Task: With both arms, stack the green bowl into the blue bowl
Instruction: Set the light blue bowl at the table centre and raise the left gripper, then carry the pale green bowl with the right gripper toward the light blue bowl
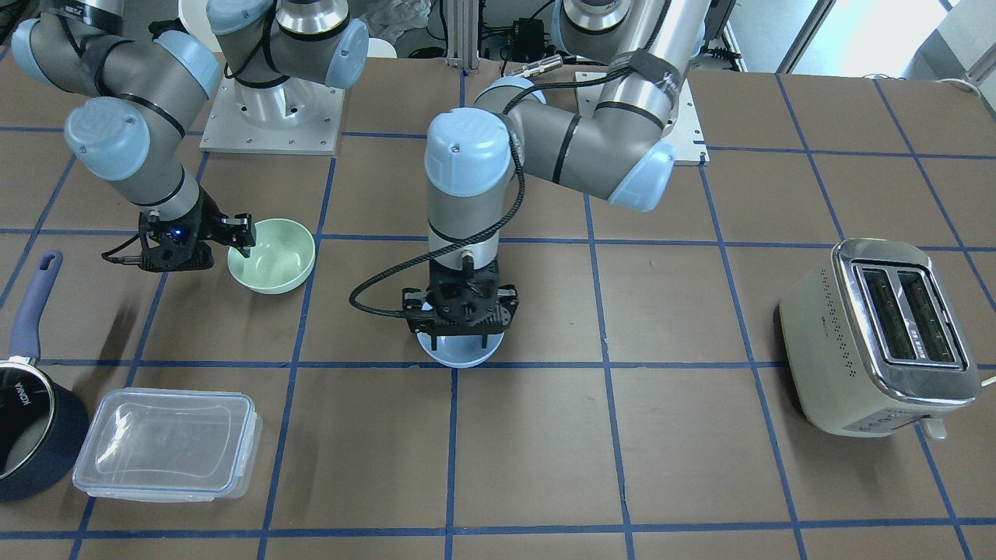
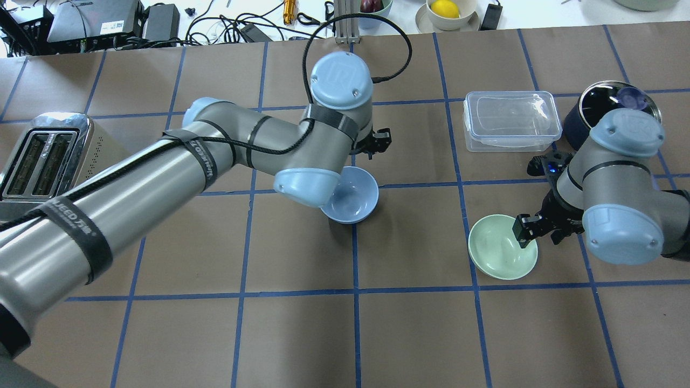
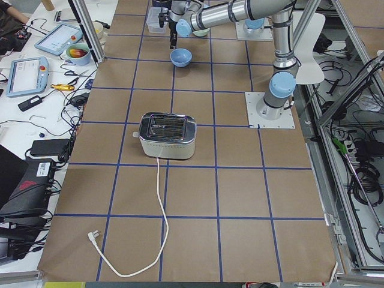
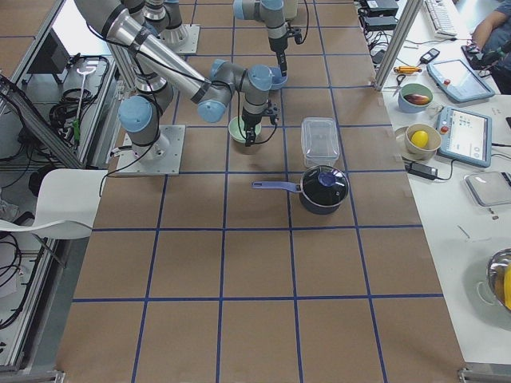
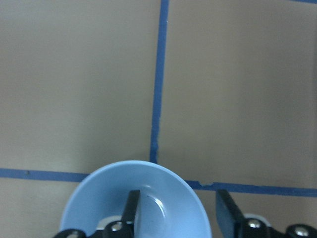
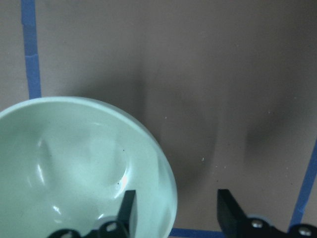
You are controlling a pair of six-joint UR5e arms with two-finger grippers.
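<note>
There are two bowls on the table (image 1: 545, 467), and they sit well apart: one green bowl (image 1: 272, 257) on the robot's right side, near the one clear box (image 1: 167, 443) and the one dark pan (image 1: 43, 451), and one blue bowl (image 2: 353, 202) near the middle, on a blue tape line (image 1: 452, 435). There are two arms (image 2: 242, 145), one at each bowl. The left gripper (image 5: 178, 213) is spread wide over the blue bowl's rim, both fingers raised above it, not pinching it, and the right gripper (image 6: 176, 213) is spread just the same over the green bowl's rim; one toaster (image 1: 879, 334) stands far off on the left side.
</note>
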